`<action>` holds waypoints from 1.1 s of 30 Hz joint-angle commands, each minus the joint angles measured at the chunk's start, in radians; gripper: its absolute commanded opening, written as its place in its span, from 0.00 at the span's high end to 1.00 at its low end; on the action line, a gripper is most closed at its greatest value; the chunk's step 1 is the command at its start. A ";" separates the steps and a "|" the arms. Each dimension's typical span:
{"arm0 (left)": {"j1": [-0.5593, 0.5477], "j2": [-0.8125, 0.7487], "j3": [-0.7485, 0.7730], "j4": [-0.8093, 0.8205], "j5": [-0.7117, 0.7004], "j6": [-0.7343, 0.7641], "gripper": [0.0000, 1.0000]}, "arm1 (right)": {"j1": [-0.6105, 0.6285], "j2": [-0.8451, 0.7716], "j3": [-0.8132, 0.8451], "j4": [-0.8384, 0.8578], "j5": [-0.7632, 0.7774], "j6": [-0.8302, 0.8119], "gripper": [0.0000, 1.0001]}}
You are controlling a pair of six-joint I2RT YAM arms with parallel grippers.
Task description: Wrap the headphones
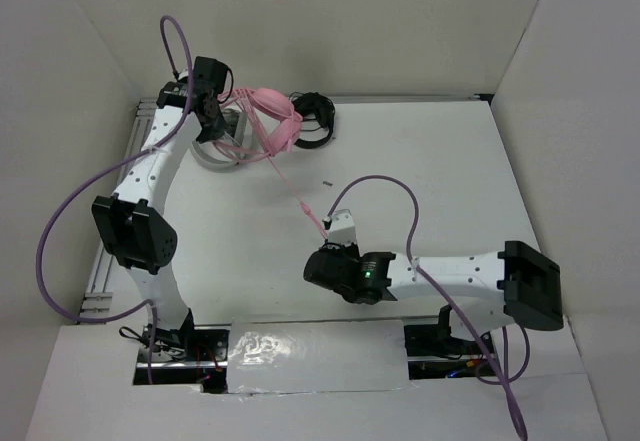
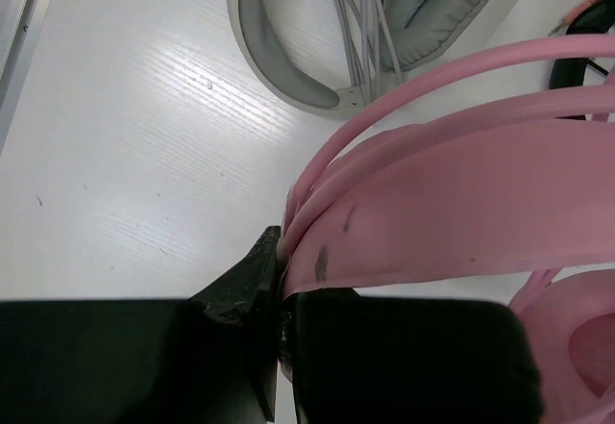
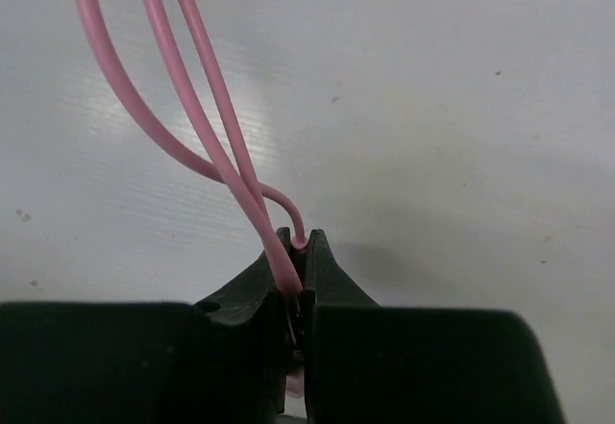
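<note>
At the back, left fingers (image 2: 245, 285) clamp headphones (image 2: 461, 203); right fingers (image 3: 332, 285) pinch cable (image 3: 252, 201).

It looks like a robot lab. Tall white board walls (image 1: 300, 21) stand past the left gripper (image 1: 218, 121), a flat white table (image 1: 440, 161) lies under it, and a silver metal rail (image 1: 97, 283) runs beside it.

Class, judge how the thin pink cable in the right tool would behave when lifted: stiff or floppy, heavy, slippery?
Probably floppy: the cable curves in loose loops beyond the right tool. Likely light, being so thin. It may slip if tugged, since only narrow tips pinch it.
</note>
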State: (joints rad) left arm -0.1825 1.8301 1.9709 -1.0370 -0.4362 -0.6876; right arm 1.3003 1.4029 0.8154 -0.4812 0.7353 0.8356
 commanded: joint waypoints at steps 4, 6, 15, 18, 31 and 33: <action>-0.069 0.044 -0.020 0.183 -0.151 -0.070 1.00 | 0.019 -0.162 0.083 -0.143 0.223 -0.183 1.00; -0.107 0.069 -0.033 0.196 -0.157 -0.046 1.00 | 0.019 -0.192 0.097 -0.125 0.313 -0.240 1.00; -0.276 0.202 -0.111 0.222 -0.173 0.040 1.00 | 0.013 -0.324 0.123 0.142 0.288 -0.804 1.00; -0.324 0.158 -0.211 0.398 -0.089 0.160 1.00 | -0.025 -0.381 0.111 0.228 0.227 -0.985 1.00; -0.557 -0.140 -0.737 0.816 0.218 0.497 1.00 | -0.510 -0.340 0.211 0.312 -0.377 -1.256 1.00; -0.568 -0.146 -0.753 0.816 0.249 0.494 1.00 | -0.605 -0.314 0.231 0.317 -0.450 -1.253 1.00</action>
State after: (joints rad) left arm -0.7242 1.7233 1.2362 -0.3225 -0.2588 -0.2504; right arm 0.8291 1.0565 0.9550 -0.2817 0.4492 -0.3691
